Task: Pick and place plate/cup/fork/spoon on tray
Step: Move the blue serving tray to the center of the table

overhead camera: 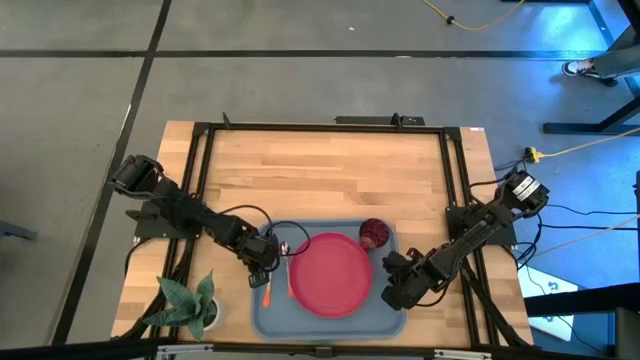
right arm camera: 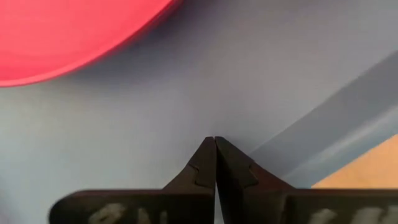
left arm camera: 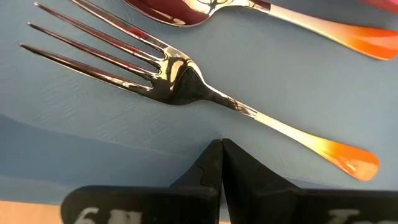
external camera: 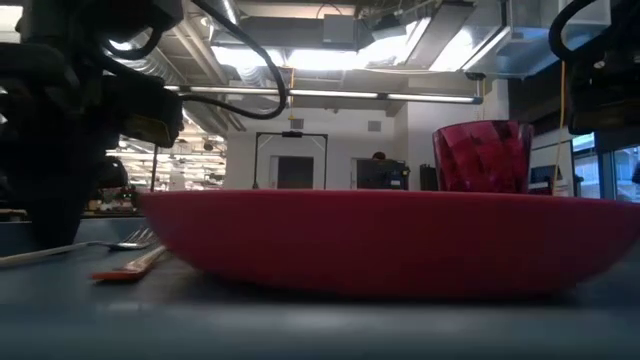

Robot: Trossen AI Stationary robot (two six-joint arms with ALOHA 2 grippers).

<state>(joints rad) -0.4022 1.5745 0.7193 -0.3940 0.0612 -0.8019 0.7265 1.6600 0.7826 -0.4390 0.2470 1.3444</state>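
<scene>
Two claws are hovering low over the large flat grey-blue plastic tray [overhead camera: 385, 318], and both are pressed together with nothing between their fingers. The left claw [left arm camera: 221, 148] is pointing at the tray's left edge, just beside the small fork with silver tines and a thin orange handle [left arm camera: 186, 84], without touching it. The small spoon with a silver oval bowl and an orange handle [left arm camera: 261, 9] is lying next to the fork, a little further from this claw; both are resting on the tray floor, left of the plate.

The right claw [right arm camera: 214, 144] is hanging over the bare tray floor near the tray's right rim, close to the edge of the round flat pinkish-red plastic plate [right arm camera: 68, 34] but apart from it.

The plate is sitting in the middle of the tray. The small dark red rounded cup [overhead camera: 374, 234] is standing upright in the tray's far right corner, just beside the plate's rim. The tray itself is lying on the near part of the light wooden bench [overhead camera: 320, 180]. One green artificial plant [overhead camera: 188, 303] is standing on the bench, left of the tray.
</scene>
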